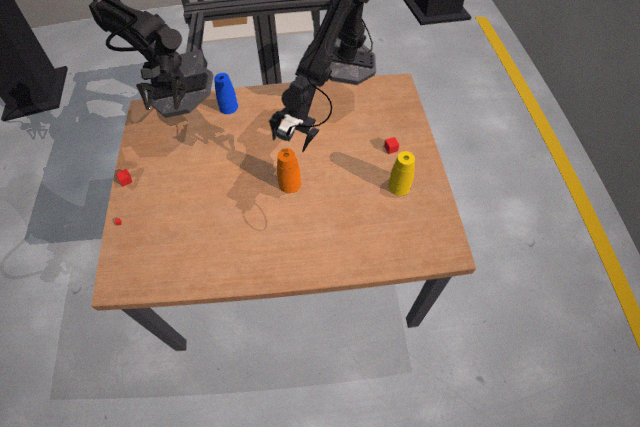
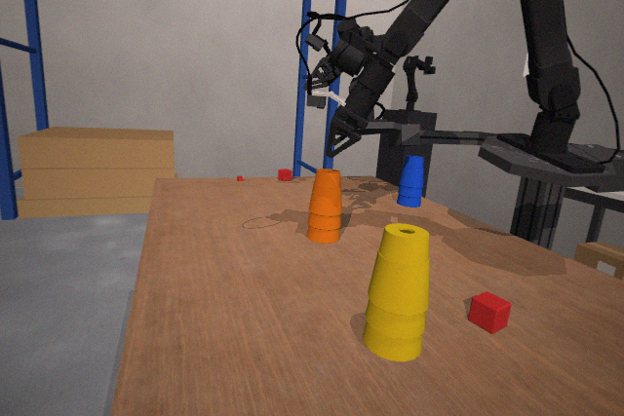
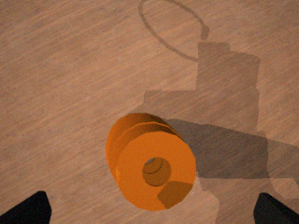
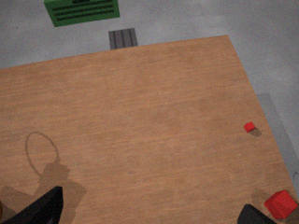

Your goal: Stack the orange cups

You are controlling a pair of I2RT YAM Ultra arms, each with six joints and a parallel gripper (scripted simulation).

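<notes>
The three orange cups stand nested mouth down in one upright stack near the middle of the table; two lower rims show below the top cup. The left gripper is open and empty, just above and behind the stack as seen in the top view. In the left wrist view the stack's top lies between the two fingers, low in the picture. The right gripper is open and empty, raised near its own base at the table's back left in the top view.
A blue cup stack stands at the back edge. A yellow stack stands at the right, with a red cube behind it. Another red cube and a tiny one lie near the left edge.
</notes>
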